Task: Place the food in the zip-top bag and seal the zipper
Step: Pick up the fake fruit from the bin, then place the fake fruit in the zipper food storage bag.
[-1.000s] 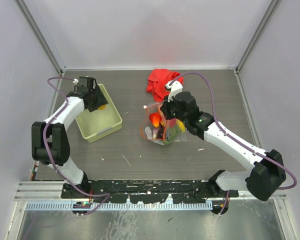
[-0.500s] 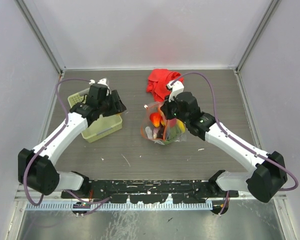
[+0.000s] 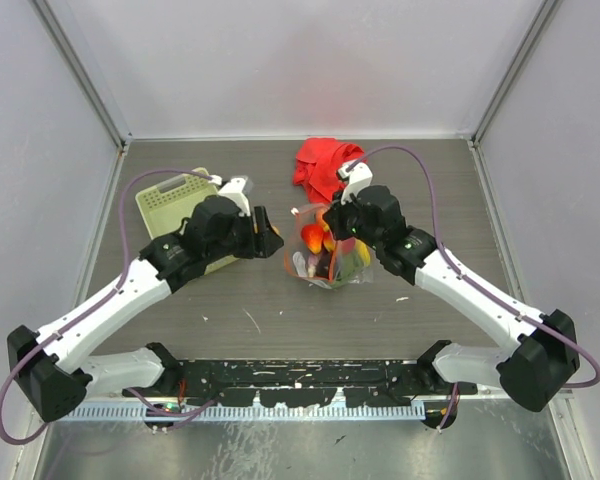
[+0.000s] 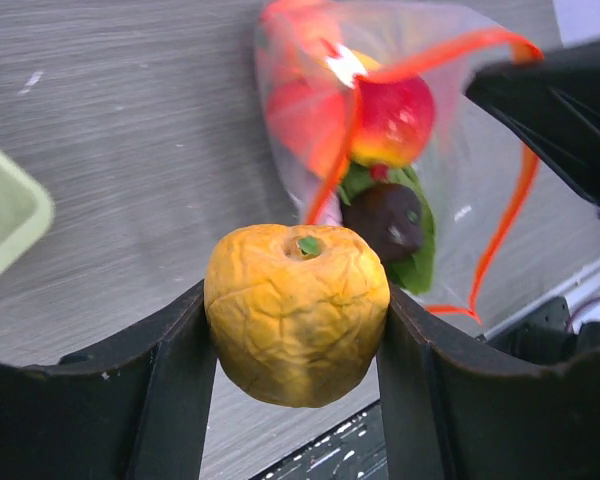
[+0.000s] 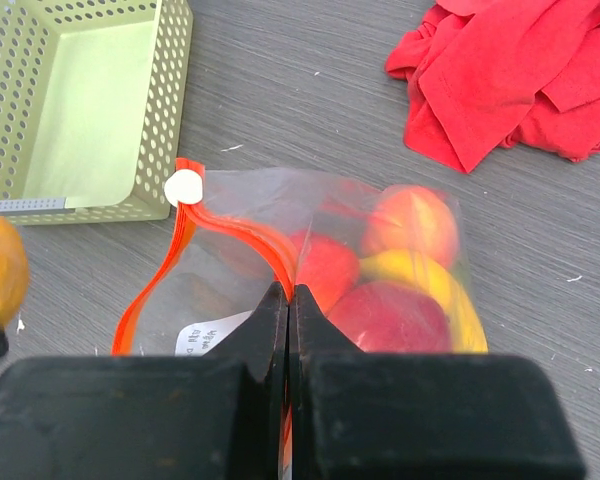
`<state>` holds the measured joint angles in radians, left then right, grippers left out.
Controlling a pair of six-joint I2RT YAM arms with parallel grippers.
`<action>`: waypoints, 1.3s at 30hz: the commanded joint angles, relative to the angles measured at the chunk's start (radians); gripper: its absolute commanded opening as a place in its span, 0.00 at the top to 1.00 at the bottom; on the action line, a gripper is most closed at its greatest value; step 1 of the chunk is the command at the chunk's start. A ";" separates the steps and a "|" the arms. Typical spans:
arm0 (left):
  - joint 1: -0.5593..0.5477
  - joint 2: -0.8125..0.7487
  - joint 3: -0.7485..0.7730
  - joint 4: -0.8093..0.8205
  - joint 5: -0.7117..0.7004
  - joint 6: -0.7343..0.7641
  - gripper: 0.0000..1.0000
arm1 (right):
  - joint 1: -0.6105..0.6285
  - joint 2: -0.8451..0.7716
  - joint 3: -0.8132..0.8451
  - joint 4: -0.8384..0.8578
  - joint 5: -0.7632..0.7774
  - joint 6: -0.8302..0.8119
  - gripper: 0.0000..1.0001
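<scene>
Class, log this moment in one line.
left hand: shut on orange toy fruit, outside zip-top bag | right hand: shut on zipper | bag mouth: open, fruits inside

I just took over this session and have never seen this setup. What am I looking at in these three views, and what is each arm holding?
These are two robot arms bolted at the near edge of a table. The wide view looks down from above and behind them. The other two views come from a camera on each wrist, so the dark shapes at the bottom are that arm's own fingers. The left gripper pinches an orange toy fruit beside the zip-top bag, which holds red, yellow and dark pieces. The right gripper is closed on the bag's edge at the zipper strip, with the mouth open. A green basket and a red cloth also lie there.
</scene>
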<state>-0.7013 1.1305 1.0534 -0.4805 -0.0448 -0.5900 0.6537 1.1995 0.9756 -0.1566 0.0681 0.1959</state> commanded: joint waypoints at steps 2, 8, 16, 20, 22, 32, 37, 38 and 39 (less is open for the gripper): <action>-0.149 -0.016 0.000 0.129 -0.070 0.053 0.52 | 0.004 -0.047 0.019 0.039 -0.005 0.014 0.99; -0.255 0.059 0.017 0.236 -0.157 0.131 0.51 | 0.003 -0.061 0.021 0.036 -0.025 0.018 0.99; -0.272 0.197 0.063 0.313 -0.189 0.176 0.50 | 0.004 -0.077 0.023 0.033 -0.037 0.020 0.99; -0.273 0.255 0.086 0.321 -0.214 0.178 0.48 | 0.003 -0.080 0.022 0.032 -0.040 0.020 0.99; -0.274 0.283 0.098 0.323 -0.224 0.178 0.46 | 0.004 -0.078 0.022 0.032 -0.043 0.021 0.99; -0.281 0.330 0.115 0.327 -0.234 0.169 0.23 | 0.004 -0.084 0.019 0.030 -0.033 0.017 0.99; -0.281 0.326 0.117 0.307 -0.242 0.164 0.17 | 0.004 -0.081 0.021 0.030 -0.031 0.016 1.00; -0.282 0.320 0.120 0.297 -0.241 0.161 0.16 | 0.003 -0.081 0.020 0.030 -0.031 0.016 1.00; -0.282 0.312 0.122 0.287 -0.239 0.157 0.15 | 0.003 -0.081 0.021 0.031 -0.031 0.016 0.99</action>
<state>-0.9798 1.4704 1.1263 -0.2180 -0.2581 -0.4290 0.6537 1.1580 0.9756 -0.1883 0.0383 0.2089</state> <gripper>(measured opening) 0.834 0.035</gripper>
